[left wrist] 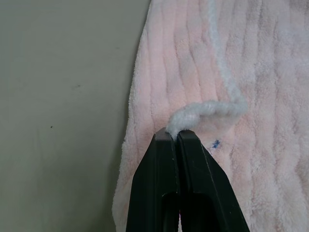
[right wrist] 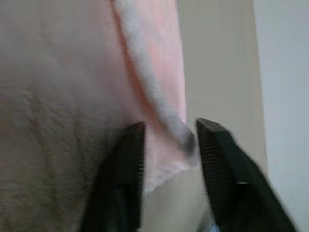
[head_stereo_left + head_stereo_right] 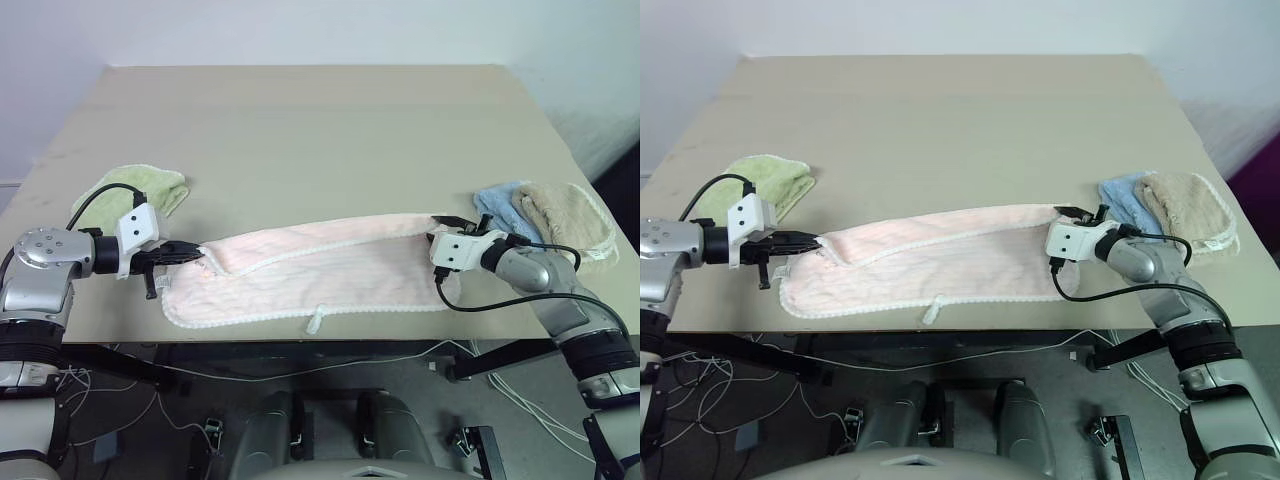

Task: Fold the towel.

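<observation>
Left pincer [image 1: 175, 137] clamping towel [image 3: 320, 270] trim, right pincer [image 2: 169, 130] straddling opposite corner

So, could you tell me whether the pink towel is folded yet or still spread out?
Partly folded: the towel lies lengthwise on the table, its far long edge turned over toward the near one, short of it.

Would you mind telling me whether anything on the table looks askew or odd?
The towel lies slanted and half-doubled, its white loop tag poking toward the table edge. A small blue mark sits near the left gripper.
</observation>
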`<state>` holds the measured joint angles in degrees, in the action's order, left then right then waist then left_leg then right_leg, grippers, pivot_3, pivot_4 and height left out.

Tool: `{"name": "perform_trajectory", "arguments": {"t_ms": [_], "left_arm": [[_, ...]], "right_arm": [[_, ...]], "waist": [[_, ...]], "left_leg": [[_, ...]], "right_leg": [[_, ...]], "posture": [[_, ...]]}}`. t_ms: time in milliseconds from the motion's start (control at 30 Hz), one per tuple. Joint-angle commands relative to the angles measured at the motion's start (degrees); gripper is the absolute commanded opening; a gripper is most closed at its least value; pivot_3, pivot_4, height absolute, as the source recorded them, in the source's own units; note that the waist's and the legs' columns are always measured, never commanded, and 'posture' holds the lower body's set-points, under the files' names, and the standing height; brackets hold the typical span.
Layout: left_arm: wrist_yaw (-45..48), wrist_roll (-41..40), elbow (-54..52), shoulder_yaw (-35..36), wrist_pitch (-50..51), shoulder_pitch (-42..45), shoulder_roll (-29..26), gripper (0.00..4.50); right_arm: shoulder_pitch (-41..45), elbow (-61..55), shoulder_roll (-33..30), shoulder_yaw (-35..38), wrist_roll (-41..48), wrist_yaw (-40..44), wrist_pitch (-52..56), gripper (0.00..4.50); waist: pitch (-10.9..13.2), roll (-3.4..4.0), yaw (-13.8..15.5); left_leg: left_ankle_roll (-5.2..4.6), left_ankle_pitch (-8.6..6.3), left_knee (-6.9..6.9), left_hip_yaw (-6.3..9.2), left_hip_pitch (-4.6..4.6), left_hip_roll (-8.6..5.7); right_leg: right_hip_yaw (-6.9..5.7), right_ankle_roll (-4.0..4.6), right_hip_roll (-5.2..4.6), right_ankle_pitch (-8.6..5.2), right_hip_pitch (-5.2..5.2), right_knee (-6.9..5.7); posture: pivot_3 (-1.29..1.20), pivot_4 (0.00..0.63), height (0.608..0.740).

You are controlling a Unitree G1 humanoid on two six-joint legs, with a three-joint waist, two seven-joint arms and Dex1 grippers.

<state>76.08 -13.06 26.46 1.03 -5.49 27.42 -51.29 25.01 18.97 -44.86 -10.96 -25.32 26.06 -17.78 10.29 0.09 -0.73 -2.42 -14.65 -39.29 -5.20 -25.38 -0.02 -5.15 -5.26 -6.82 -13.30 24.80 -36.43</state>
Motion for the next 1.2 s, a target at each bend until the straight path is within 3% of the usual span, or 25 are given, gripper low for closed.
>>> {"name": "perform_trajectory", "arguments": {"t_ms": [33,67,100,433,600,900,1067,1200], "left_arm": [[-0.44,-0.73,-1.7,1.34,0.0,-0.15,0.29,0.0],[-0.56,-0.69,-1.85,1.3,-0.01,-0.28,0.42,0.0],[-0.62,-0.7,-1.96,1.31,0.04,-0.39,0.51,0.0],[-6.72,-3.55,0.45,5.88,2.3,2.45,3.1,0.0],[-15.91,-4.44,9.08,9.81,4.61,12.73,6.38,0.0],[-29.53,-1.74,30.57,12.29,0.4,36.34,10.37,0.0],[-29.44,-1.22,35.84,12.91,-2.06,43.47,9.01,0.0],[-23.49,-1.43,35.63,12.78,-1.5,41.84,6.09,0.0]], "right_arm": [[1.78,-0.08,0.04,0.47,-0.93,-1.78,-1.21,0.48],[1.93,0.14,-0.06,0.43,-1.33,-2.1,-1.27,0.11],[2.07,0.38,-0.17,0.41,-1.63,-2.37,-1.34,0.05],[3.75,-1.4,-0.97,4.45,3.83,0.04,-0.11,0.05],[8.34,-0.75,-2.69,6.83,7.97,3.91,1.35,0.05],[28.62,15.64,-5.38,5.65,7.23,4.66,-3.82,0.05],[35.88,17.61,-6.87,7.54,10.48,8.01,-4.72,0.05],[32.95,10.11,-8.83,11.55,18.81,15.05,-0.87,0.05]], "waist": [[0.0,0.0,-0.01],[0.0,0.0,-0.02],[0.0,0.0,-0.02],[0.0,-0.01,0.09],[0.02,-0.03,0.15],[0.07,-0.11,-0.15],[0.1,-0.12,-0.24],[0.1,-0.12,-0.27]], "left_leg": [[0.0,0.0,0.0,0.0,0.0,0.0],[0.0,0.0,0.0,0.0,0.0,0.0],[0.0,0.0,0.0,0.0,0.0,0.0],[0.0,0.0,-0.01,0.01,0.0,0.0],[-0.01,0.01,-0.08,0.04,0.01,-0.02],[-0.02,0.01,-0.16,-0.01,0.0,-0.04],[-0.02,0.01,-0.16,-0.07,-0.04,-0.03],[-0.03,0.0,-0.16,-0.11,-0.05,-0.03]], "right_leg": [[0.0,0.0,0.0,0.0,0.0,0.0],[0.0,0.0,0.0,0.0,0.0,0.0],[0.0,0.0,0.0,0.0,0.0,0.0],[0.01,0.0,0.0,0.0,-0.01,-0.01],[-0.01,-0.01,-0.01,0.0,-0.06,-0.04],[0.0,-0.1,-0.01,-0.05,-0.05,-0.11],[0.03,-0.13,-0.01,-0.07,0.02,-0.13],[0.05,-0.13,-0.01,-0.07,0.01,-0.13]], "posture": [[0.0,0.15,0.701],[0.0,0.15,0.701],[0.0,0.15,0.701],[0.0,0.15,0.701],[0.0,0.15,0.701],[0.0,0.15,0.701],[0.0,0.15,0.701],[0.0,0.15,0.701]]}}
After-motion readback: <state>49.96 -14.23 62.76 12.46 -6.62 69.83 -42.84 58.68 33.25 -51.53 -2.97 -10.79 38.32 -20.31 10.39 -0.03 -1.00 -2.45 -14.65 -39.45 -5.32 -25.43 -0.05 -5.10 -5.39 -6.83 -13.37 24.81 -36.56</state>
